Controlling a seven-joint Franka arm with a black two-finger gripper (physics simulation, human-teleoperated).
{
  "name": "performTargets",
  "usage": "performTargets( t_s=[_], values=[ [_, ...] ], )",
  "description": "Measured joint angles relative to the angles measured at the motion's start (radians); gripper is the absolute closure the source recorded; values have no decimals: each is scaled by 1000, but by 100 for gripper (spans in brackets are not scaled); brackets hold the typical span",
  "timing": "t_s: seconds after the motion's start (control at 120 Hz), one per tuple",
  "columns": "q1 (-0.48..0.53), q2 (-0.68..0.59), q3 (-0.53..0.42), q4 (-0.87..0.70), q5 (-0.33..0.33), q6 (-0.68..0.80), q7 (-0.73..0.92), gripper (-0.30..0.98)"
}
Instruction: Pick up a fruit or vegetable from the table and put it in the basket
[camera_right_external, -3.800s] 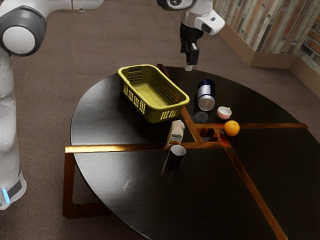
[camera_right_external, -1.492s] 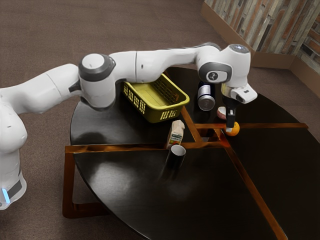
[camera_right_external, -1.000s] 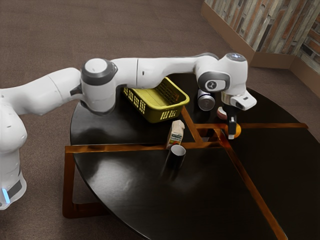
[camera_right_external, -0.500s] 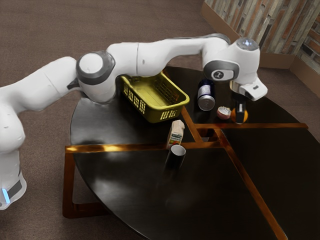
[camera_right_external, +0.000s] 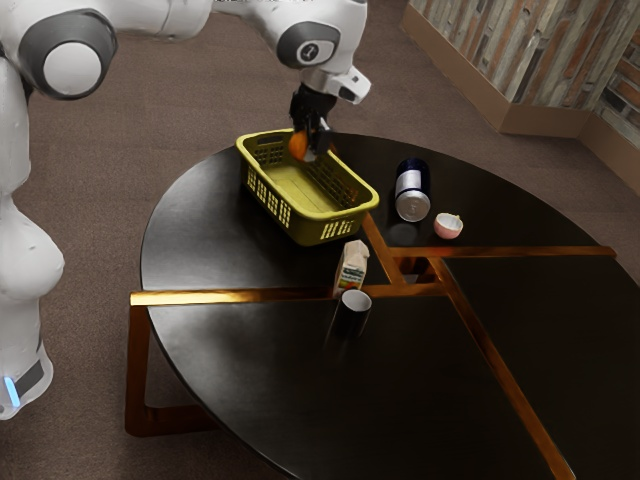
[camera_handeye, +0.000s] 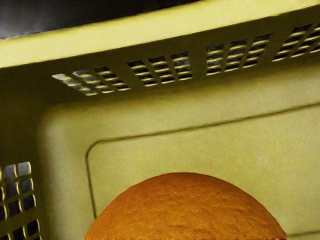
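My gripper (camera_right_external: 311, 150) is over the far end of the yellow-green basket (camera_right_external: 312, 227), shut on the orange (camera_right_external: 298, 146). The fruit hangs at about the height of the basket's rim, partly covered by the hand. In the wrist view the orange (camera_handeye: 187, 210) lies large at the lower edge, with the floor and perforated walls of the basket (camera_handeye: 200, 150) beyond it.
A dark blue can (camera_right_external: 412, 190) and a small pink bowl (camera_right_external: 448, 226) stand on the round black table (camera_right_external: 240, 365). Close to the basket's near end are a carton (camera_right_external: 352, 265) and a dark cup (camera_right_external: 352, 313).
The orange has left its spot by the pink bowl, carried in my gripper toward the exterior view's left and over the basket. The can, bowl, carton and cup have stayed put.
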Motion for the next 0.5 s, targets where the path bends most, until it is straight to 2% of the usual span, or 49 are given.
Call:
performTargets(
  t_s=[0.092,0.283,0.35,0.5],
  values=[
    [55,106,1,71,-20,21,27,45],
    [-23,191,3,133,-33,44,76,45],
    [-26,197,4,136,-45,47,92,25],
    [-32,201,5,137,-62,49,125,9]
  ],
)
